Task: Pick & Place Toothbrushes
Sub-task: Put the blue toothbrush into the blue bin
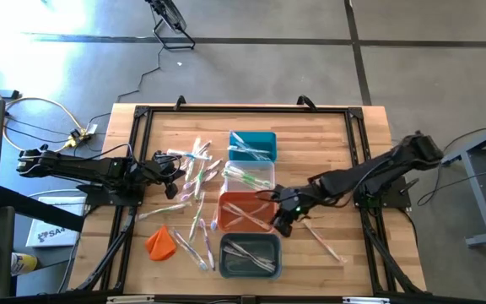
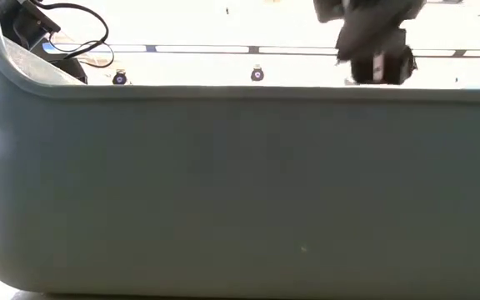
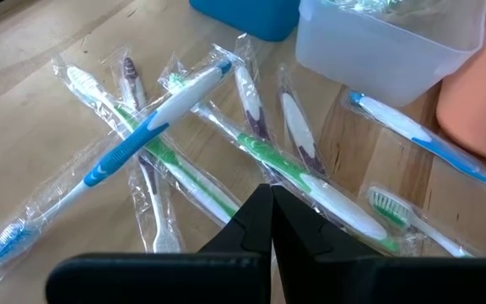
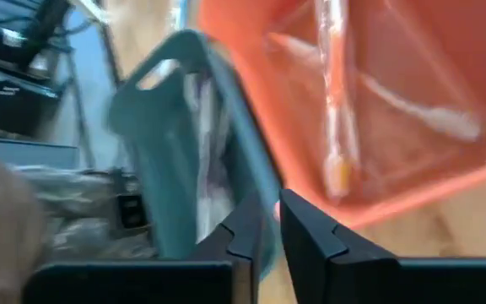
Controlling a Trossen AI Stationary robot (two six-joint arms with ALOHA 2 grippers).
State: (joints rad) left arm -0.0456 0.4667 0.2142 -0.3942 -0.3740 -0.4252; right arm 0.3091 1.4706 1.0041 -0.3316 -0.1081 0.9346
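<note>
Wooden table (image 1: 327, 143) with a black frame. Down its middle, four bins in a column: teal (image 1: 252, 144), clear (image 1: 251, 175), orange (image 1: 245, 211), grey (image 1: 250, 257). Scattered toothbrushes (image 1: 194, 173) to their left, one (image 1: 323, 239) to their right, plus an orange lump (image 1: 160, 242).

Wrapped toothbrushes (image 1: 194, 173) — scattered, some binned.

we're looking past the right gripper (image 4: 264, 221), dark fingers nearly together with just a thin gap, orange bin (image 4: 378, 110) tilted across the view, wrapped toothbrushes (image 4: 337, 101) lying inside it, grey bin (image 4: 184, 135) right next to it, everything blurry
</note>
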